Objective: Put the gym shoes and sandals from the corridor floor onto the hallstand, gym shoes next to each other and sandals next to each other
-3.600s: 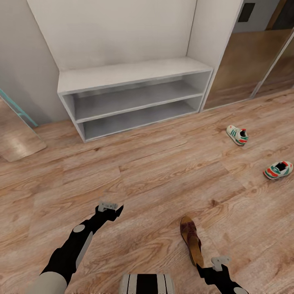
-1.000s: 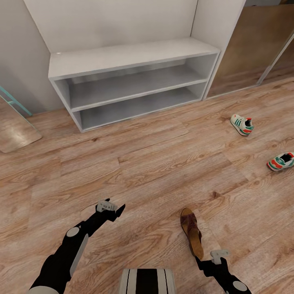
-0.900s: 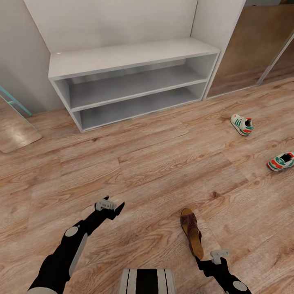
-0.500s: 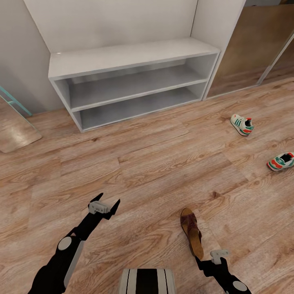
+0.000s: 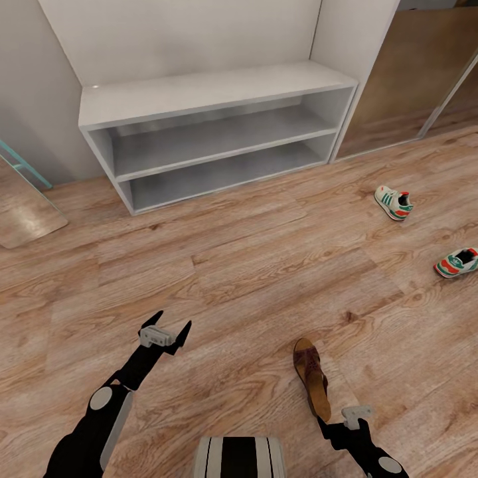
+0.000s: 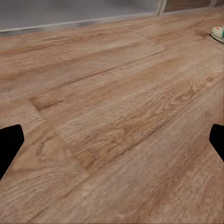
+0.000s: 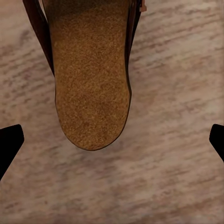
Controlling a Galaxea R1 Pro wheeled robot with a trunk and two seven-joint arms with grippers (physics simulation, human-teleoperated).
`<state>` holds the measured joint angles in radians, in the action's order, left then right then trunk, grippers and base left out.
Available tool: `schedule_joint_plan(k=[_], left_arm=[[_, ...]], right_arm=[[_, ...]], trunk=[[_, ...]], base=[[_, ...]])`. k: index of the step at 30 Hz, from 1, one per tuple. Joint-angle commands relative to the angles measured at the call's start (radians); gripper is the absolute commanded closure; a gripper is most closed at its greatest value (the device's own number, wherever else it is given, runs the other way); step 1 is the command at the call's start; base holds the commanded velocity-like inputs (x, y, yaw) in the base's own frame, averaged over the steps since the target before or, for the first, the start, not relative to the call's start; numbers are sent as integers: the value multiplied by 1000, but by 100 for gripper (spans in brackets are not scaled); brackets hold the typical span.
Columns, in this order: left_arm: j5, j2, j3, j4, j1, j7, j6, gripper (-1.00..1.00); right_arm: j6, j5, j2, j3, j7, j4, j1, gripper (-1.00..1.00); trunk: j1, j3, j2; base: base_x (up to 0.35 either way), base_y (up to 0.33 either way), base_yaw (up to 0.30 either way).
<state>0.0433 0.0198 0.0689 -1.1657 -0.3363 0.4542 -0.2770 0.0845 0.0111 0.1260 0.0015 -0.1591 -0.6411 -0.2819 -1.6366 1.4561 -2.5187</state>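
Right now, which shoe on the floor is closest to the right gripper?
The sandal, lying just ahead of the right gripper; both gym shoes sit far off.

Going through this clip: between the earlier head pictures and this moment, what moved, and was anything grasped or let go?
The head camera shifted early on, then held. In the last second the left gripper drew back toward the robot's left and turned, jaws open. Nothing was grasped or released. Unchanged: the right gripper open by the sandal's heel, both gym shoes on the corridor floor, hallstand bare.
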Motion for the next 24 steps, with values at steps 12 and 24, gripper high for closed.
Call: schedule_joint_plan(k=[12, 24], left_arm=[[6, 5, 2, -9, 2, 8, -2, -100], [6, 3, 0, -9, 2, 8, -2, -100]], right_arm=[[2, 1, 0, 0, -2, 0, 0, -100], [1, 2, 0, -1, 0, 1, 0, -100]], trunk=[[0, 4, 0], [-6, 54, -3]], base=[[0, 0, 0], [0, 0, 0]])
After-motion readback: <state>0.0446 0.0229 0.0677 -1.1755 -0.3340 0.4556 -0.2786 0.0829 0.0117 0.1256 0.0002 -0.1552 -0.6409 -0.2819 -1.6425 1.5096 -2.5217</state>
